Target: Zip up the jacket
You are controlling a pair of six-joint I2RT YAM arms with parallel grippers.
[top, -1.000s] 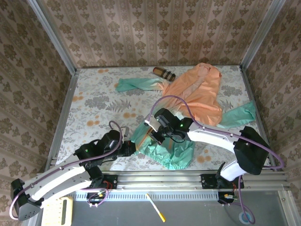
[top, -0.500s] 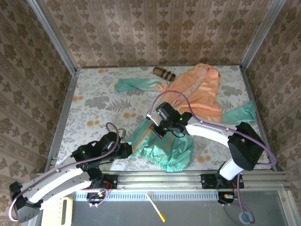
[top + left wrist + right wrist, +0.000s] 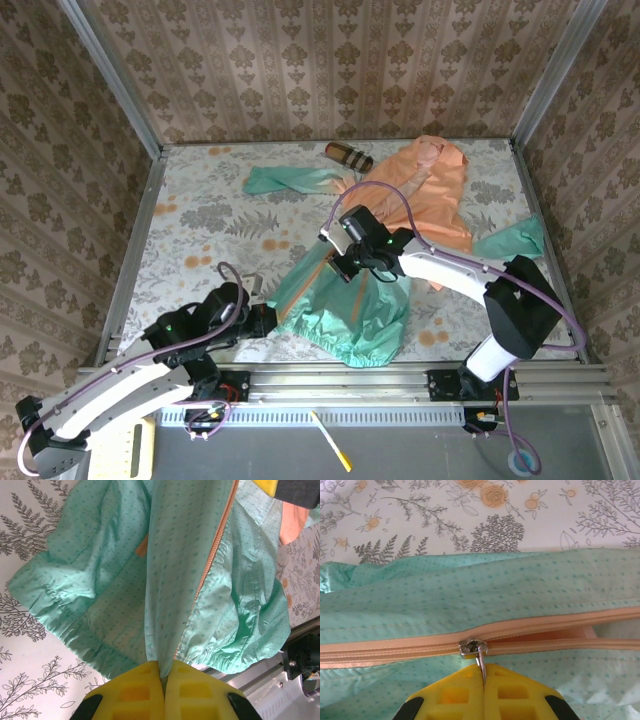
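The floral tabletop carries the jacket. It lies slantwise from its mint-green hem near 6 o'clock up to the peach-orange collar end at about 1 o'clock. One green-tipped sleeve reaches toward 11 o'clock and the other toward 3 o'clock. A small brown striped cylinder lies at 12 o'clock, just beside the orange cloth and no part of the job.

The left claw is pinched tight on the hem right at the foot of the zipper, drawing the green cloth taut toward 7 o'clock. The right claw is clamped narrow on the metal pull tab, over the jacket's middle, where green fades into orange.

In the right wrist view, the tape at 9 o'clock of the slider is meshed into one orange band. At 3 o'clock the two halves stand apart with peach lining between them.

By that reading, the lower green stretch is zipped, perhaps a third to a half of the run. The orange upper part toward the collar remains to be closed.
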